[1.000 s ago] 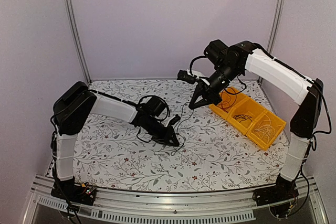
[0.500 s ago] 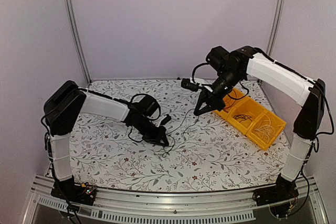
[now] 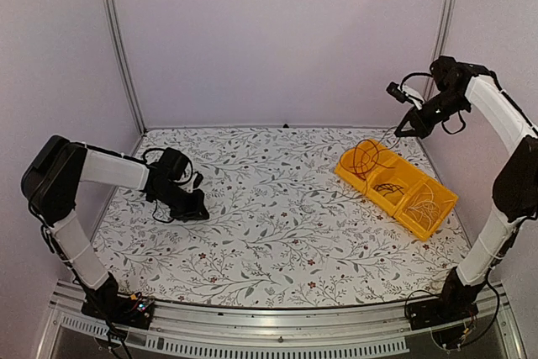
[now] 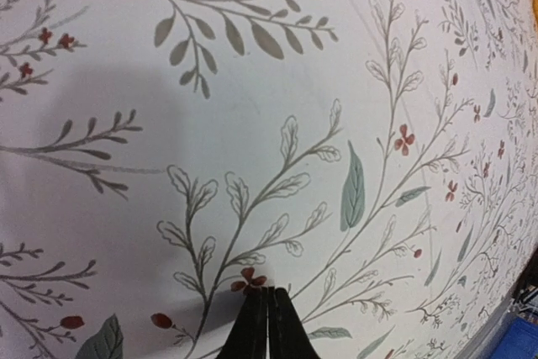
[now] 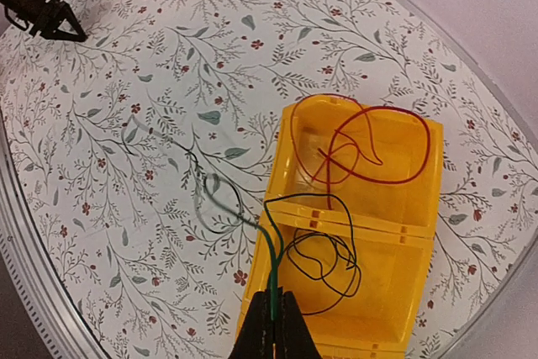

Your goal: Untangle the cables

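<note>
My right gripper (image 5: 273, 298) is shut on a thin dark green-black cable (image 5: 271, 251). It holds the cable high above the yellow bin (image 5: 353, 212); the cable's loose end swings, blurred, over the cloth left of the bin. In the top view this gripper (image 3: 401, 129) is up at the back right. A red cable (image 5: 370, 145) lies in the bin's far compartment, a black cable (image 5: 328, 254) in the middle one, and whitish cables (image 3: 429, 203) in the near one. My left gripper (image 3: 199, 208) is shut and empty, low over the cloth at the left (image 4: 269, 296).
The flower-patterned cloth (image 3: 277, 224) covers the table. The yellow three-part bin (image 3: 346, 176) stands at the right, close to the right wall. Metal frame posts (image 3: 118, 48) stand at the back corners. The left arm (image 5: 42, 10) shows far off in the right wrist view.
My right gripper has swung right from mid-table to above the bin, carrying the dark cable. My left gripper has pulled back to the left, away from the cable.
</note>
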